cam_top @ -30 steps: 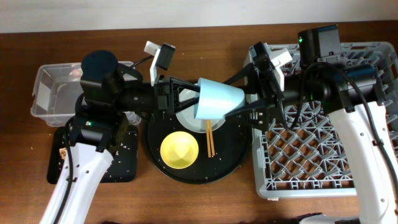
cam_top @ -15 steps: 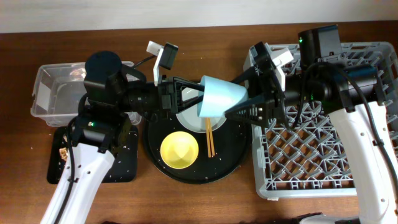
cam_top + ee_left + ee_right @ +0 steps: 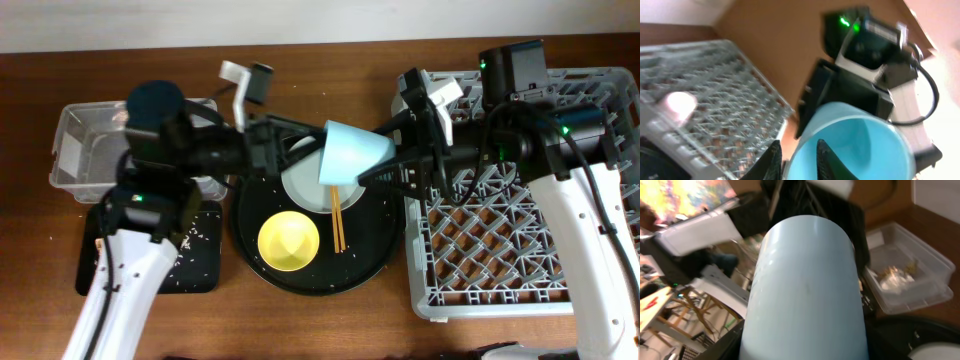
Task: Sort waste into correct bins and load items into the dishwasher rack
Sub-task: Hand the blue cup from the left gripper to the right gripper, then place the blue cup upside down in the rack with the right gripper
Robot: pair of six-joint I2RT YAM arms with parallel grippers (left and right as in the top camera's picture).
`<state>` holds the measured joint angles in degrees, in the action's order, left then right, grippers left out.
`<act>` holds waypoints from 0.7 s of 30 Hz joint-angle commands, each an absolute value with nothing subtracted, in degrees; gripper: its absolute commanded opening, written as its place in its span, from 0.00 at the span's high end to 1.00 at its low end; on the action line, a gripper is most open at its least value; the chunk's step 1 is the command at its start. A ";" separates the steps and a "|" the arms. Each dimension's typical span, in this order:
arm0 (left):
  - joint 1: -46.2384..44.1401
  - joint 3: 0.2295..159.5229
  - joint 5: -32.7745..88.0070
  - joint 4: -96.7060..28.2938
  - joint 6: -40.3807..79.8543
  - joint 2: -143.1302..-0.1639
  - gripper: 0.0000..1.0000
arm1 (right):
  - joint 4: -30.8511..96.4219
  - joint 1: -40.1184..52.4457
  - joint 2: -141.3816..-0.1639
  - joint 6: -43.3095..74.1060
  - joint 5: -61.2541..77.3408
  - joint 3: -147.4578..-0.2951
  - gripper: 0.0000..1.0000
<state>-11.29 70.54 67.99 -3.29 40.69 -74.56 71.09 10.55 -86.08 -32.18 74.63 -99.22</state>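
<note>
Right gripper (image 3: pixel 372 158) was clamped on light-blue cup (image 3: pixel 350 155), body between its fingers; left gripper (image 3: pixel 798 146) was loose, jaws parted astride the rim.

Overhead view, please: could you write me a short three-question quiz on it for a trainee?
1. True or false: the yellow bowl sits in the dishwasher rack.
2. Where is the light-blue cup? A in the rack; B in the air between the left fingers and the right fingers; C standing on the round black tray.
3. What lies just right of the bowl?
Key: 1 false, it is on the round black tray. 2 B. 3 the wooden chopsticks.
</note>
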 commanded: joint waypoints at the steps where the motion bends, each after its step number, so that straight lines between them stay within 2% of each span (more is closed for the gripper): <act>1: -5.26 71.02 61.67 -9.30 37.26 -74.28 0.76 | 71.16 10.76 -85.65 -23.38 59.16 -100.03 0.53; 4: -3.42 71.02 58.78 -17.21 31.38 -74.28 0.76 | 71.16 10.74 -85.65 -15.29 44.80 -100.03 0.54; 7: -3.22 71.02 50.81 -27.57 25.23 -74.28 0.76 | 71.81 10.76 -85.65 -6.09 27.79 -100.03 0.57; 13: -3.31 71.00 34.89 -42.22 21.17 -74.28 0.76 | 77.91 10.76 -85.65 2.50 4.56 -100.01 0.57; 17: -3.31 70.98 32.95 -45.47 20.86 -74.28 0.76 | 80.99 10.76 -85.69 6.76 -3.79 -98.65 0.57; 21: -3.33 70.98 32.95 -46.46 20.86 -74.28 0.76 | 80.99 10.76 -86.21 6.96 -3.75 -95.15 0.57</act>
<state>-3.40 70.76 35.11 -46.06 22.59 -74.56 80.82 10.55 -86.08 4.16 1.78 -98.04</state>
